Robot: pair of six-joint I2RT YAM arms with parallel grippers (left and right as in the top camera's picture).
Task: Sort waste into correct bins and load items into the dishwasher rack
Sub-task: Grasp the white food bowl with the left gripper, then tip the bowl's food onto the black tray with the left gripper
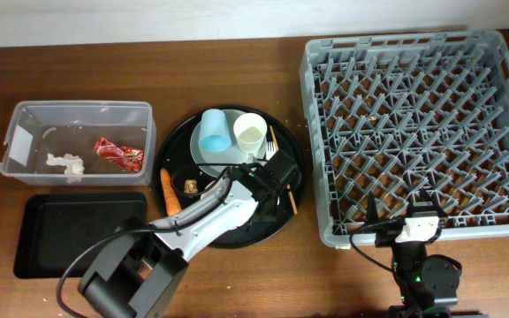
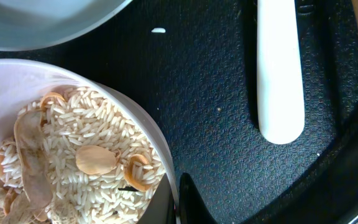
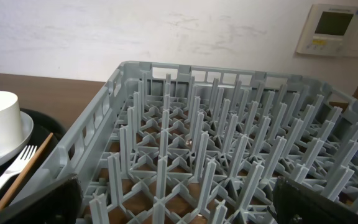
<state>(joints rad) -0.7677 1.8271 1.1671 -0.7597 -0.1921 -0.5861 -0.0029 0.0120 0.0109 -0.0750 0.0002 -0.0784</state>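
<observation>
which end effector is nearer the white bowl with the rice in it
left. the left end effector is shut on the rim of the white bowl; the right end effector is open, away at the front edge of the dishwasher rack
</observation>
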